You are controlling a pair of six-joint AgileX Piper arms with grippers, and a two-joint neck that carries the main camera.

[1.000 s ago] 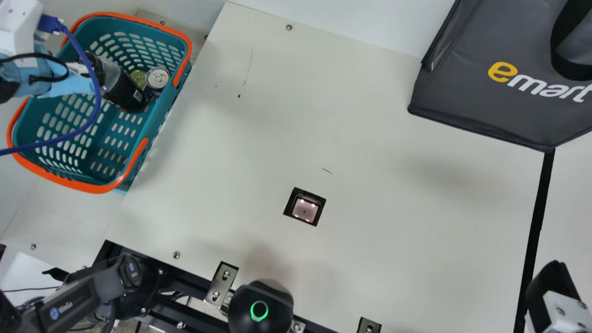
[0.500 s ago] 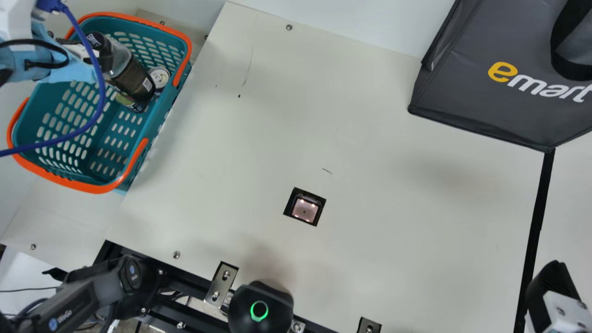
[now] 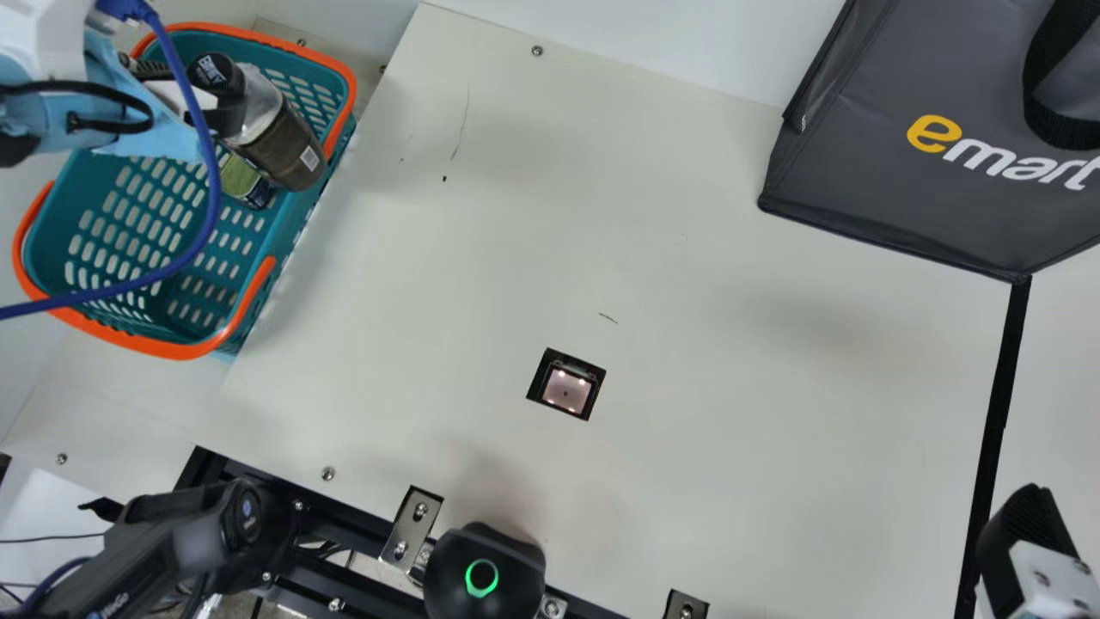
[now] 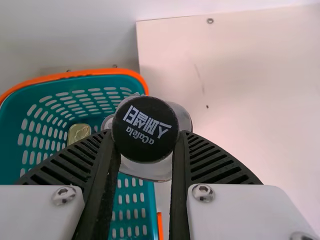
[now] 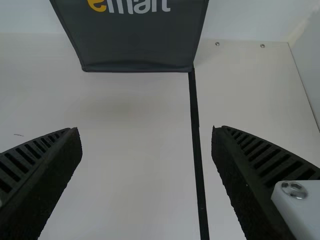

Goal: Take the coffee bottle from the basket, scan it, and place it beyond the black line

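Left tool (image 3: pixel 202 96) is gripping the coffee bottle (image 3: pixel 284 142) near its black cap (image 4: pixel 145 129), with the black ribbed fingers (image 4: pixel 210 162) closing on it from opposite sides. In the main view the bottle is slanting, its cap lying toward the arm and its base toward the bench (image 3: pixel 687 258). It is overlapping the bench-side rim of the teal basket (image 3: pixel 172 349); whether its base is clearing that rim, the pictures are not showing for certain. Clear plastic is showing below the cap, and a dark brown label with a small white code patch is wrapping the body.

Beneath the bottle, a green can (image 3: pixel 243 180) is lying inside the basket. A blue cable (image 3: pixel 206 206) is looping from the left arm across the basket.

Right tool (image 3: pixel 1024 537) is hanging near the black line (image 3: pixel 1001 395), its fingers (image 5: pixel 245 175) standing wide apart with nothing between them.

Set into the bench, well apart from the bottle, the square scanner window (image 3: pixel 565 389) is glowing pinkish. A dark grey shopping bag (image 3: pixel 868 163) is standing at the far side, one lower corner meeting the end of the line. At the near edge, a black rounded device (image 3: pixel 485 585) is showing a green ring.
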